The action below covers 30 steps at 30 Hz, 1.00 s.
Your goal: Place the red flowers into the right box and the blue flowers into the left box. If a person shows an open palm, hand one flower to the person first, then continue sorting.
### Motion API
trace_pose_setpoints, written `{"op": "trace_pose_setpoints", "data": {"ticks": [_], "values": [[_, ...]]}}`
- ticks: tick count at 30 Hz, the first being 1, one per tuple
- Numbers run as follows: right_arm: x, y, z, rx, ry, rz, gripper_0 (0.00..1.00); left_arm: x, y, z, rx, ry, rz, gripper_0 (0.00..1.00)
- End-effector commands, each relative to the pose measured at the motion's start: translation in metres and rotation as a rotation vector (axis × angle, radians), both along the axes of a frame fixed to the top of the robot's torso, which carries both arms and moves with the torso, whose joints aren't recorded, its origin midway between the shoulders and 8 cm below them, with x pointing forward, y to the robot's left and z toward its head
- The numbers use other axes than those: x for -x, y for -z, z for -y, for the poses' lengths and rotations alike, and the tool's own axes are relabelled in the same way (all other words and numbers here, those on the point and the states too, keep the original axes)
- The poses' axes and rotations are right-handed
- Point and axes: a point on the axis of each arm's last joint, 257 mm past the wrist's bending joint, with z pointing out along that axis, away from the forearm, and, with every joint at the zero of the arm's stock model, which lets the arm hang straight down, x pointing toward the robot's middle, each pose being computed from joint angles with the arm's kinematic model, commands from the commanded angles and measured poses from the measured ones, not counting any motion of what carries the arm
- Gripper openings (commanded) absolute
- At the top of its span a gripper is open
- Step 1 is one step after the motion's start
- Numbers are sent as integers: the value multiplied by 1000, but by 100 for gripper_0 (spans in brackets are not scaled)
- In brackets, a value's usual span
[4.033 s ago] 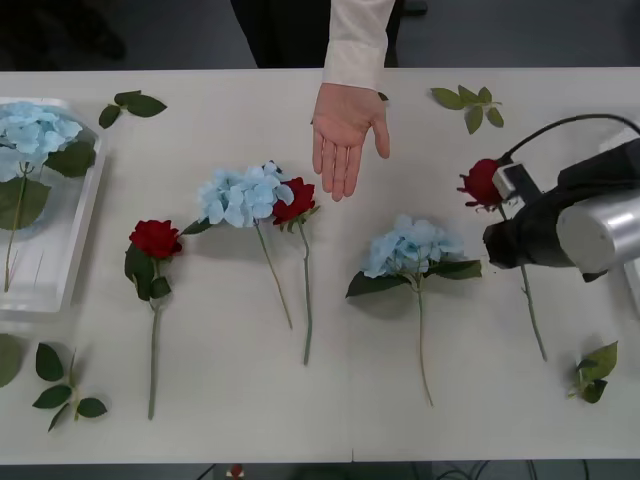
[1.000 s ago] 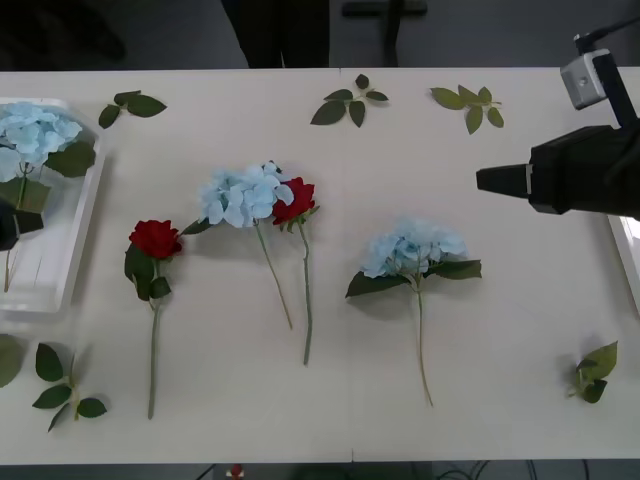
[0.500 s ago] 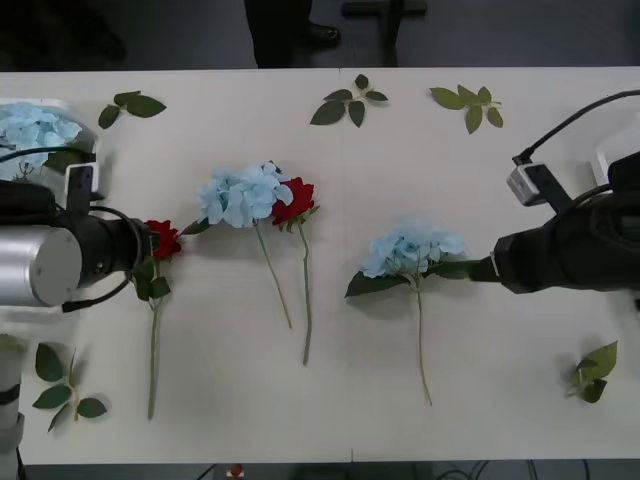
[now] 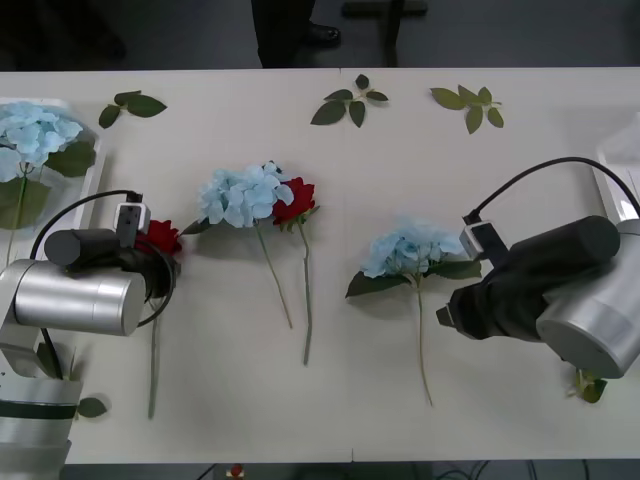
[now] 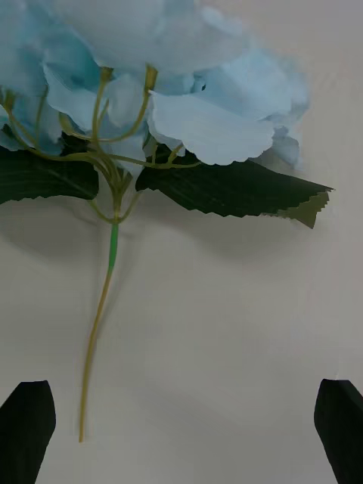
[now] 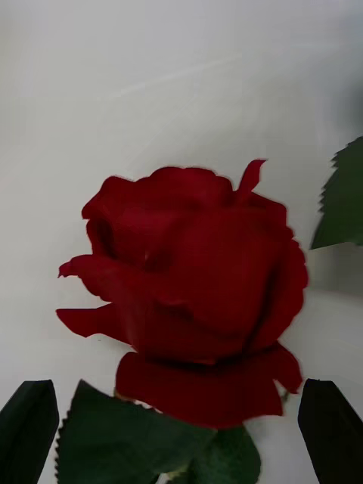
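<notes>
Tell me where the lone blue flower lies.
In the front view, the blue flower lies right of centre on the table, just before the right claw.

White tabletop against a dark floor

The pale tabletop (image 4: 380,420) spans the front view from edge to edge under soft, even light. Beyond its far edge lies a dark grey floor (image 4: 520,35), with a dark furniture base (image 4: 385,12) standing near the middle.
</notes>
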Motion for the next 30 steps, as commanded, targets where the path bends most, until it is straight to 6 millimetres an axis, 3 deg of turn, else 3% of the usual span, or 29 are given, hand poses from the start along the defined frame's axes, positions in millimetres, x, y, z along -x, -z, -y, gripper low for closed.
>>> {"op": "trace_pose_setpoints", "data": {"ticks": [1,7,9,10,12,13,21,24,27,30], "values": [[-18,-3,-13,-2,11,42,100,-13,-1,-7,-43,0,16,92],[-28,17,-27,-3,23,38,100,-21,9,-12,-46,-13,10,88],[-33,24,-33,5,22,45,100,-24,10,-12,-45,-16,7,60],[-35,25,-34,6,22,47,100,-24,10,-12,-44,-17,6,51],[-38,32,-39,4,27,43,99,-25,9,-12,-42,-20,6,8],[-40,35,-41,0,30,42,99,-25,9,-13,-40,-23,7,0],[-43,54,-46,21,31,40,97,-28,7,-9,-15,-26,13,0],[-41,60,-46,40,28,42,96,-34,-4,-7,2,-18,35,0],[-39,64,-48,39,29,35,95,-37,-20,-3,42,-3,59,0],[-37,67,-48,49,27,32,94,-36,-53,4,75,29,84,0]]}}
